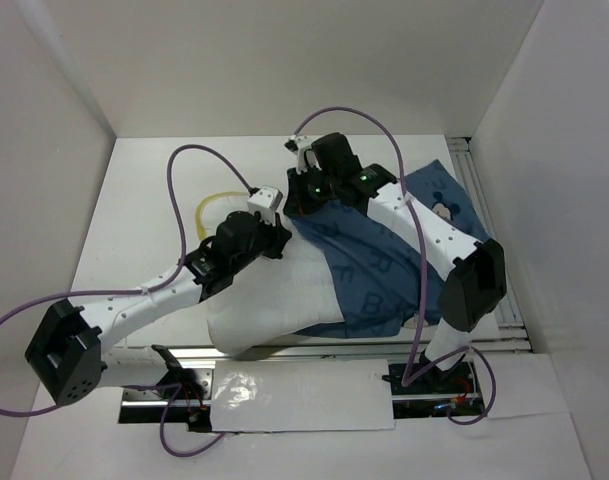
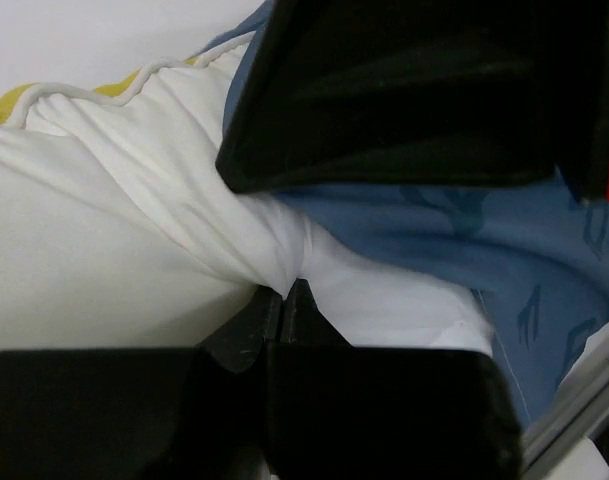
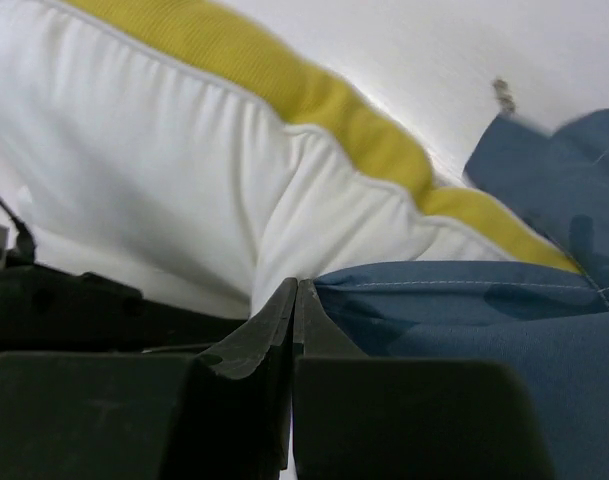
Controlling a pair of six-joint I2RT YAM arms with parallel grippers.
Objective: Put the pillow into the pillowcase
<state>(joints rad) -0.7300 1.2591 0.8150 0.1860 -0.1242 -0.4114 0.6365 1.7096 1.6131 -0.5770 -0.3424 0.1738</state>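
White arms (image 1: 149, 303), black joints (image 1: 66, 352), purple cables (image 1: 198, 148)
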